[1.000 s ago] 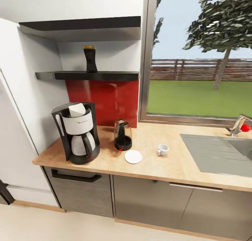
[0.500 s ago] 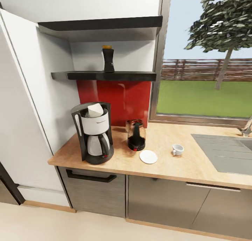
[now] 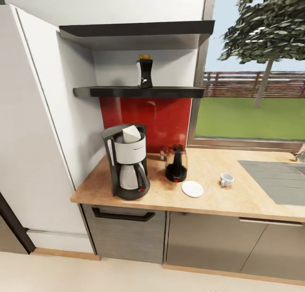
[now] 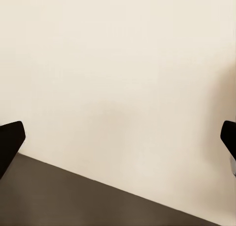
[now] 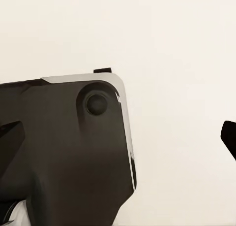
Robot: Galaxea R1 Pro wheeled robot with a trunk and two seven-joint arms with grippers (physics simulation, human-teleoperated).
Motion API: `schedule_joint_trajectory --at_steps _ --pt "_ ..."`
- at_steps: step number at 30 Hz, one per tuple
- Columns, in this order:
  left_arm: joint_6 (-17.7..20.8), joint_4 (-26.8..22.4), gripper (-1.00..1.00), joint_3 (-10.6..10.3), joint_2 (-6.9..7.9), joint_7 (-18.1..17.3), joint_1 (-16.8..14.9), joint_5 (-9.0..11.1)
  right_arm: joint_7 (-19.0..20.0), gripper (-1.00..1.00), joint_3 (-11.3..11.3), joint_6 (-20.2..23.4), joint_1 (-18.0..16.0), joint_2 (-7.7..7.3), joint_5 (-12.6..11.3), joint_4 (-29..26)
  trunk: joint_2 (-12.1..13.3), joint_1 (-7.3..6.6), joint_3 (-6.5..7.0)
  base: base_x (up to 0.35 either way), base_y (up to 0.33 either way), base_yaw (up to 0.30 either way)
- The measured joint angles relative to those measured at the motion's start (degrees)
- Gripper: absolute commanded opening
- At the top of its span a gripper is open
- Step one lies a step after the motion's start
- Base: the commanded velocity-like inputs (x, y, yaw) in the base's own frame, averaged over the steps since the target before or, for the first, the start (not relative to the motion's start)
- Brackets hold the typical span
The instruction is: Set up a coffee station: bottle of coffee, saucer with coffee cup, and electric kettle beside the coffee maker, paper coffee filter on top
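Both grippers, left point(image 4: 118, 142) and right point(image 5: 118, 137), gape wide, empty; likely approaching; next, reach the bottle of coffee point(image 3: 145, 71) mid kitchen shelf point(image 3: 127, 91)

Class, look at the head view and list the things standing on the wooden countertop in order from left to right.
coffee maker with the paper coffee filter on top → electric kettle → saucer → coffee cup → sink

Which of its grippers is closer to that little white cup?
Cannot tell. The left gripper and right gripper both point at pale floor, open, while the coffee cup sits up on the kitchen countertop.
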Motion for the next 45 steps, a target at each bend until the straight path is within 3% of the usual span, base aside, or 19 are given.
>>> schedule_joint_trajectory --at_steps 10,17,32,36,42,45 --pt "-0.7 0.1 1.00 0.0 0.11 0.3 0.1 0.0 0.0 1.00 0.2 -0.2 0.0 0.06 0.0 0.0 0.0 0.00 0.00 0.000 0.294 -0.010" --pt "-0.8 -0.1 1.00 0.0 0.12 6.4 1.4 0.0 0.0 1.00 0.1 -0.2 0.0 0.32 0.0 -0.1 0.0 0.00 0.22 0.000 0.164 -0.080" --pt "-0.7 -0.5 1.00 -0.4 -0.18 6.5 1.5 -0.2 0.2 1.00 0.2 -0.1 0.0 0.39 0.0 -0.7 -0.1 0.01 0.82 -0.028 0.056 -0.153" --pt "-0.9 -0.8 1.00 -0.4 -0.31 6.6 1.4 -0.1 0.0 1.00 0.1 -0.1 -0.1 0.13 0.1 -5.3 -0.1 0.01 0.83 0.000 0.000 -0.010" --pt "-0.9 -1.1 1.00 -0.5 -0.31 6.5 1.0 -0.2 0.0 1.00 0.0 0.1 -0.1 0.42 0.0 -20.2 -0.1 0.01 0.84 0.000 0.000 -0.001" --pt "-0.8 -1.0 1.00 -2.6 -0.49 6.6 1.0 -1.4 0.0 1.00 0.0 0.0 -0.1 1.62 -0.1 -27.7 -0.1 0.01 0.84 0.000 0.000 0.000"
